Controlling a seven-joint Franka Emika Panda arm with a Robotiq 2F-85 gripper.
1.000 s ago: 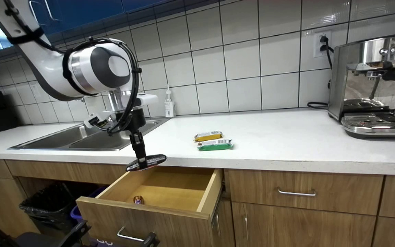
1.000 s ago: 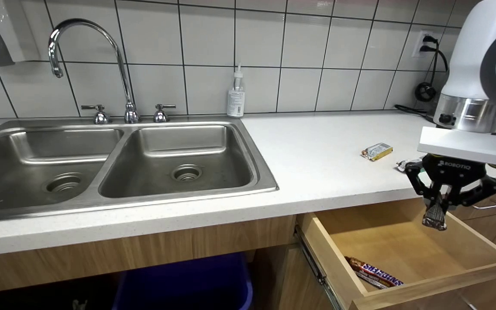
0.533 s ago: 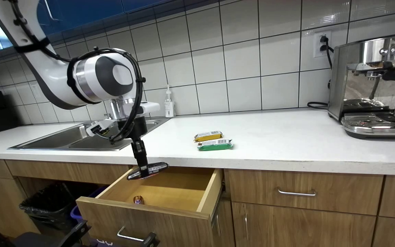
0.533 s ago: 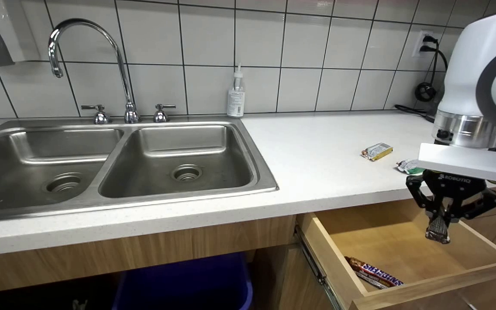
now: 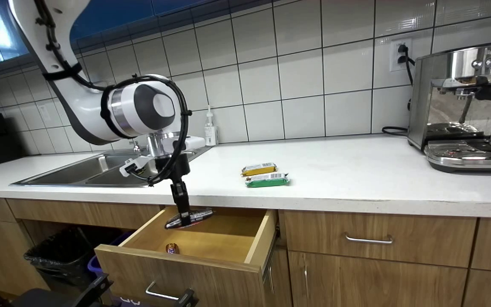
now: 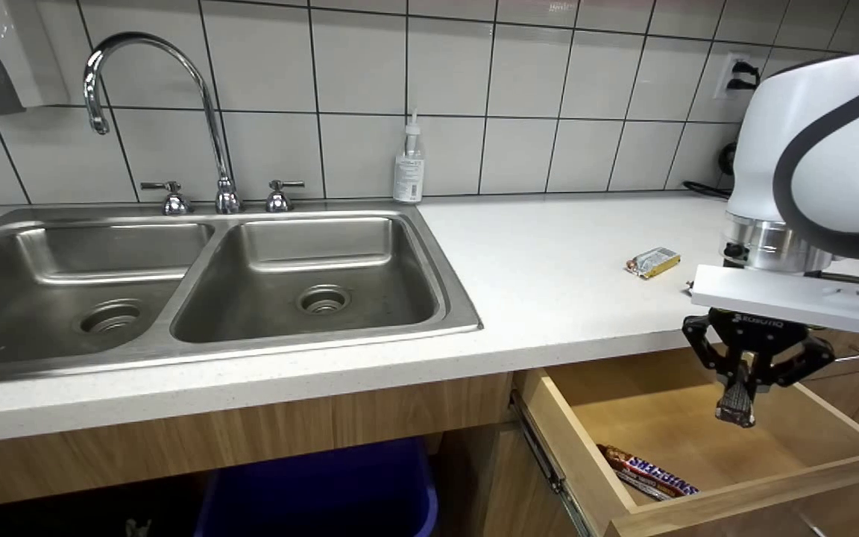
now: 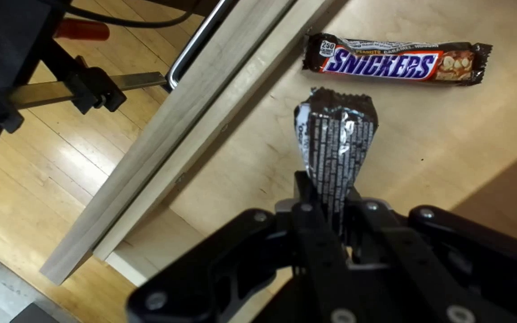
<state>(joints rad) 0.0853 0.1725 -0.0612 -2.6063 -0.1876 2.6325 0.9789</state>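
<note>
A black robot gripper [image 5: 184, 219] pinches a dark-wrapped candy bar [image 7: 339, 130], holding it over an open wooden drawer [image 5: 220, 242]. Inside the drawer lies a Snickers bar [image 7: 388, 63]; on the white counter [image 5: 348, 170] above, a yellow packet [image 5: 259, 169] and a green packet [image 5: 267, 181] lie close together.

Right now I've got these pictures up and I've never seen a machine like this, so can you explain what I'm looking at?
It's a white robot arm ending in a black gripper, which works a bit like pincers. Two views come from cameras standing away from the robot; the third is taken from the arm itself, looking down past the gripper. The gripper is shut on a dark-wrapped bar, held over the open drawer. Inside that drawer lies a Snickers bar. On the white counter are a yellow-wrapped bar and a green-wrapped bar, with a sink set into it and a coffee machine standing on it.
</note>
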